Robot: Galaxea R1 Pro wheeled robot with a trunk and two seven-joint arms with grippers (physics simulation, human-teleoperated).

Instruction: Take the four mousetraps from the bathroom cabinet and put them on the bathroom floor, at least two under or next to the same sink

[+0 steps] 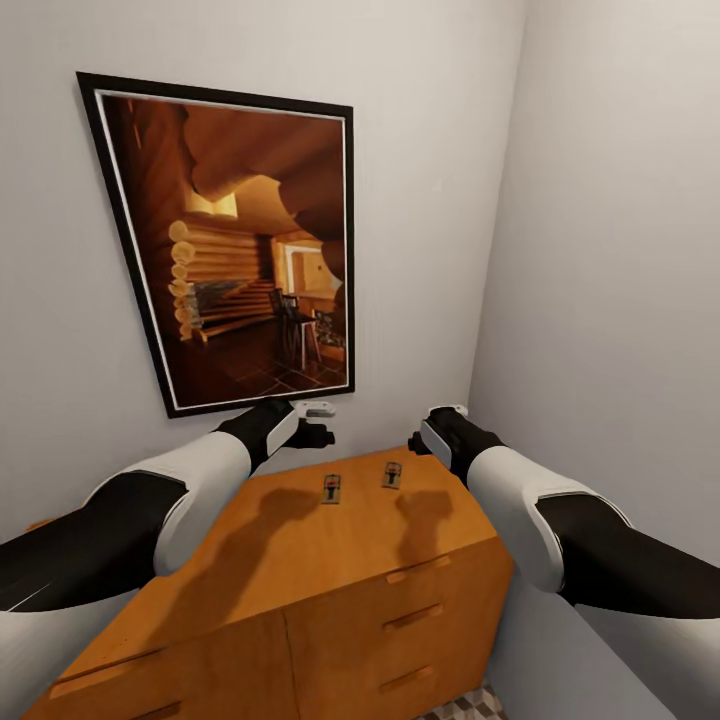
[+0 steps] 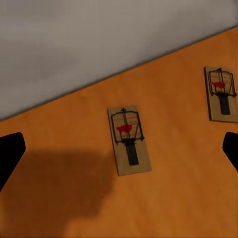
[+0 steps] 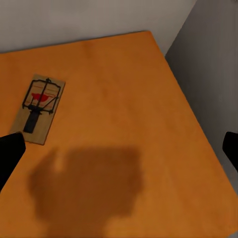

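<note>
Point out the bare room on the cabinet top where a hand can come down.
On the cabinet top, the front half toward the drawer fronts is bare, and so is the corner by the right wall past the right mousetrap. It is crowded near the back wall, where that trap and the left mousetrap lie.

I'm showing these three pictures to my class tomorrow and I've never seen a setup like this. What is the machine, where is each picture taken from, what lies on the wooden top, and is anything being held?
This is a simulated two-armed robot. The large picture comes from a camera on its head, looking down over both arms at an orange-brown cabinet in a corner, below a framed picture. The two smaller pictures come from cameras at each wrist, looking down at the cabinet top.

Two mousetraps lie flat on that top: the left mousetrap and the right mousetrap, side by side and apart.

The left end effector and the right end effector hang above the top. In the wrist views their dark fingers stand wide apart with nothing between them, so both are open and nothing is held.
</note>
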